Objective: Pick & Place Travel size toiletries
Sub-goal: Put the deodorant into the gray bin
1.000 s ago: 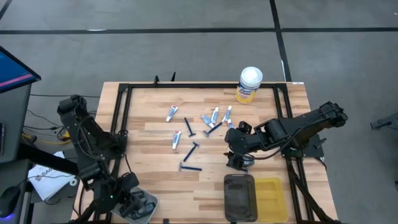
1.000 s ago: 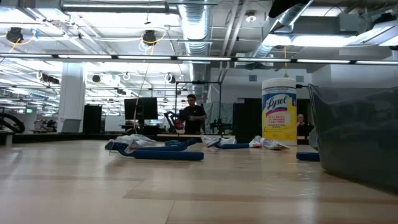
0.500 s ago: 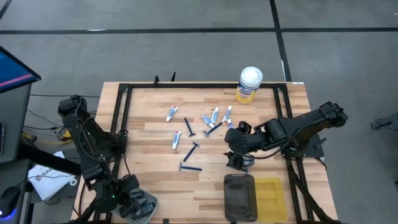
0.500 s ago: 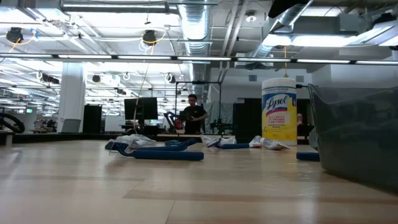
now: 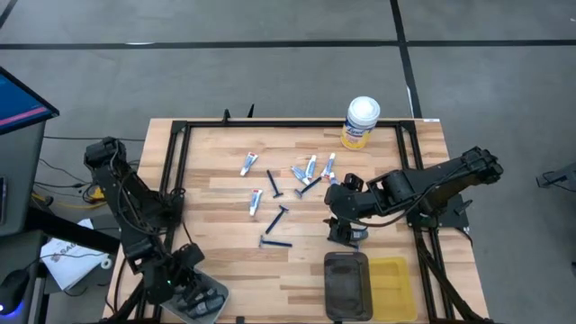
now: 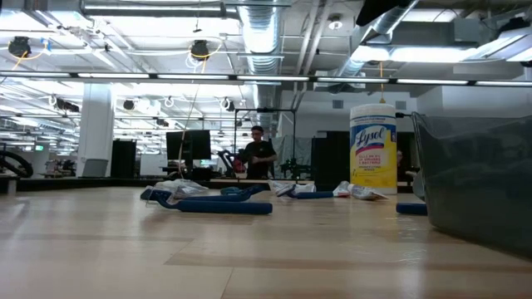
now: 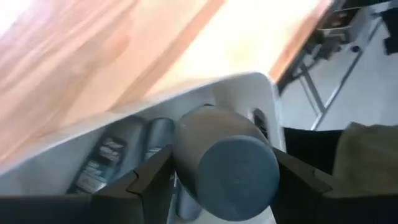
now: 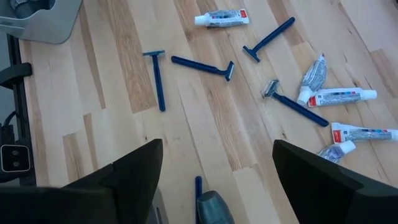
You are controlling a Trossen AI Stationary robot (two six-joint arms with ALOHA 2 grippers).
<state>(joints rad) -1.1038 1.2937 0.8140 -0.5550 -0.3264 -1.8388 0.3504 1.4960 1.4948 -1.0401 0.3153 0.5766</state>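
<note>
Table (image 5: 216, 270): left arm at your near-left corner, right arm reaching in from the right edge

Left gripper (image 5: 187, 286) sits over the white tray (image 7: 249, 87) off that corner, clamped on a dark grey oblong piece (image 7: 227, 165). Its round end faces the wrist camera, so the long axis runs out along the fingers. More grey pieces (image 7: 102, 158) are already lying in the tray. My read: this one only needs releasing

Right gripper (image 5: 346, 236) is spread wide and holding nothing, just behind the dark bin (image 5: 346, 283), with the yellow tray (image 5: 393, 286) beside that. The yellow canister (image 5: 362, 123) at the far edge isn't part of the job

What the next pick turns on: the loose toiletries all lie toward the table centre from the right gripper, and the right arm is far nearer to them than the left
- razors (image 8: 155, 78) and tubes (image 8: 221, 18) are scattered at mixed angles, so you'd have to turn the wrist across whichever long axis you pick
- closest items: a blue razor end (image 8: 198, 185) and a grey lump (image 8: 214, 208) right between the fingers. Can't tell whether the lump is a toiletry

Views:
- only the left wrist view shows the grip; the tray contents show from overhead too
- the right wrist view shows the wide jaws
- the low view shows neither gripper, just the pile edge-on and the canister
</note>
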